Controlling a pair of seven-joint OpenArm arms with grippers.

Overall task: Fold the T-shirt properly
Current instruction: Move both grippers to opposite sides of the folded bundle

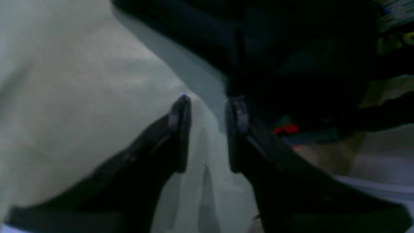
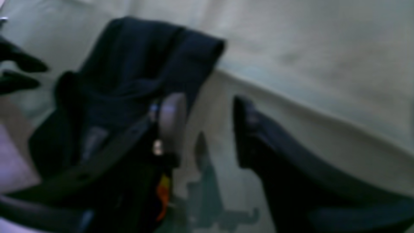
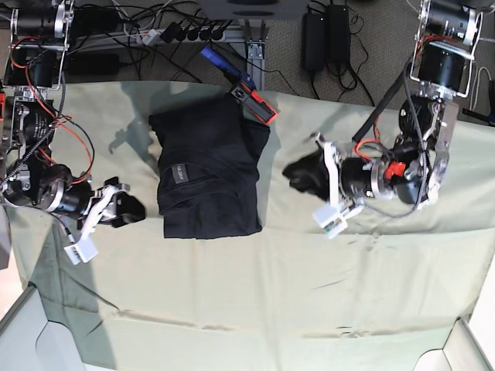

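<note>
A pale green cloth (image 3: 309, 294) covers the bench, wrinkled toward 6 o'clock. Beyond its far edge, at 12 o'clock, grey carpet floor (image 3: 371, 46) carries a tangle of black cables (image 3: 139, 23), a power strip (image 3: 186, 32) and two black power adapters (image 3: 325, 35).

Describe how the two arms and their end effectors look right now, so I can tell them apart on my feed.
Both are bare black and silver arms with exposed wiring. The left end effector has black curved fingers and a white bracket behind, with red and black cables at its wrist. The right end effector is the same black build with a white bracket; red wires loop up its arm. One of its fingers shows a pale pad.
</note>
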